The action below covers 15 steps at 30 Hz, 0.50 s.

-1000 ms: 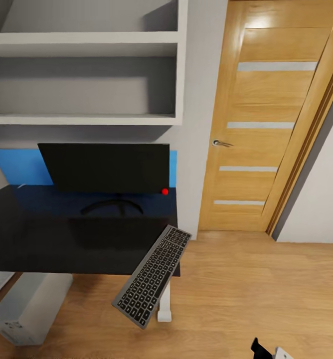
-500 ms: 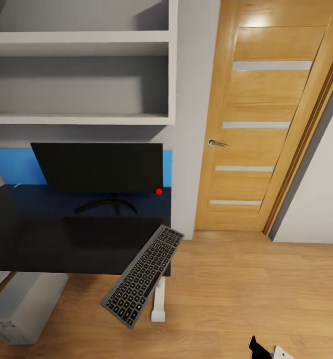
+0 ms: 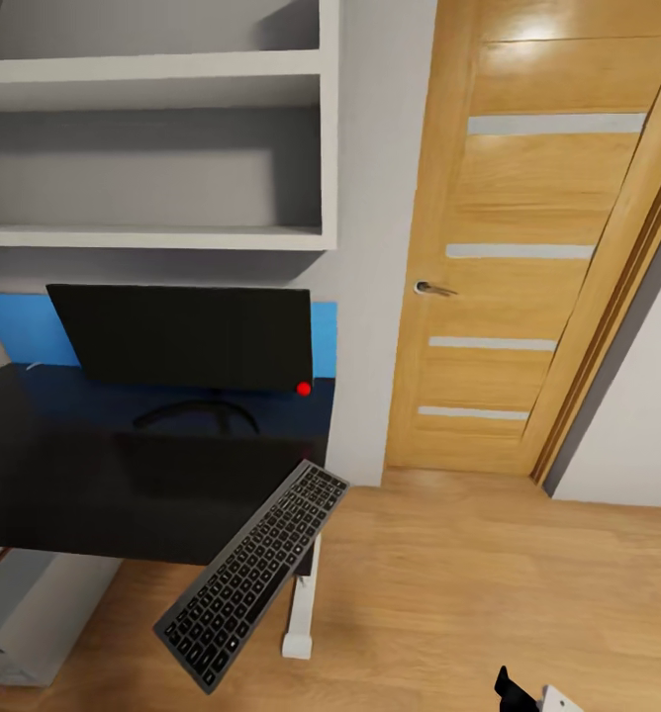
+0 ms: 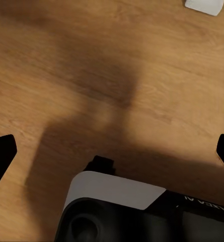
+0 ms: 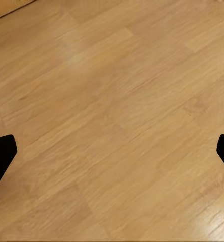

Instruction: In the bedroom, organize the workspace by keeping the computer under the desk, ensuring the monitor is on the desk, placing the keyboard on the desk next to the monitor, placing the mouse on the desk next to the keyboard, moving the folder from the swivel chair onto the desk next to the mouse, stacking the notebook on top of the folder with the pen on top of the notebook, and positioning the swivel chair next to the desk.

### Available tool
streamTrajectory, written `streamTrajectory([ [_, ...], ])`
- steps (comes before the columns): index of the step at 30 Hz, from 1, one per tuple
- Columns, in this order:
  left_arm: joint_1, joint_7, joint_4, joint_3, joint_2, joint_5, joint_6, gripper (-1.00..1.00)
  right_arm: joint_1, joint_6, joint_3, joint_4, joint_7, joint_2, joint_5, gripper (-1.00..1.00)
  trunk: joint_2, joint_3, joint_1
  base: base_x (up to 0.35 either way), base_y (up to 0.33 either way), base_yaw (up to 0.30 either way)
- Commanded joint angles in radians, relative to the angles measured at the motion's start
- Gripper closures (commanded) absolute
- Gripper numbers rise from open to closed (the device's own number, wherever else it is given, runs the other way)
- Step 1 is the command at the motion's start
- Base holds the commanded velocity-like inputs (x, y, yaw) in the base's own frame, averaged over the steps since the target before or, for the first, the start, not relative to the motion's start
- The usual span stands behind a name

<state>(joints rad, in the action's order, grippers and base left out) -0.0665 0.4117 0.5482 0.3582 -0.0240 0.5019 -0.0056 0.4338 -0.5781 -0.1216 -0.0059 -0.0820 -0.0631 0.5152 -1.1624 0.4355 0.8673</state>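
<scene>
The black monitor (image 3: 182,336) stands on its curved stand at the back of the glossy black desk (image 3: 63,475), in front of the blue back panel (image 3: 14,326). The dark grey keyboard (image 3: 251,578) is tilted over the desk's front right corner; its far end is at the desk edge and its near end hangs out lower over the floor. I see nothing holding it. The pale grey computer (image 3: 24,623) stands under the desk. My left gripper (image 4: 112,151) and right gripper (image 5: 112,151) are both open over bare wood floor, fingertips wide apart.
White wall shelves (image 3: 152,237) hang above the desk. A wooden door (image 3: 528,247) with a silver handle is to the right. The desk's white leg foot (image 3: 296,643) stands on the light wood floor (image 3: 489,593). My own base (image 4: 117,212) shows in the left wrist view.
The camera has swung, shifting desk and monitor left. The keyboard now shows lower and further left against the desk corner, with more of it hanging past the edge.
</scene>
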Motion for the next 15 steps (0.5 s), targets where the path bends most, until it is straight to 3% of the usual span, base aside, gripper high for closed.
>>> streamTrajectory([
  [1,-0.001,0.009,0.001,0.008,0.001,0.009,-0.001,-1.00,0.000,-0.002,-0.008,0.000,-0.004,0.000,-0.010,-1.00,-0.001,0.001,0.001,0.267,-0.141,0.135],
  [15,-0.001,0.009,0.001,0.008,0.001,0.006,-0.013,-1.00,0.000,-0.002,-0.007,0.000,-0.002,0.001,-0.012,-1.00,-0.001,0.002,0.001,0.091,-0.037,0.040],
])
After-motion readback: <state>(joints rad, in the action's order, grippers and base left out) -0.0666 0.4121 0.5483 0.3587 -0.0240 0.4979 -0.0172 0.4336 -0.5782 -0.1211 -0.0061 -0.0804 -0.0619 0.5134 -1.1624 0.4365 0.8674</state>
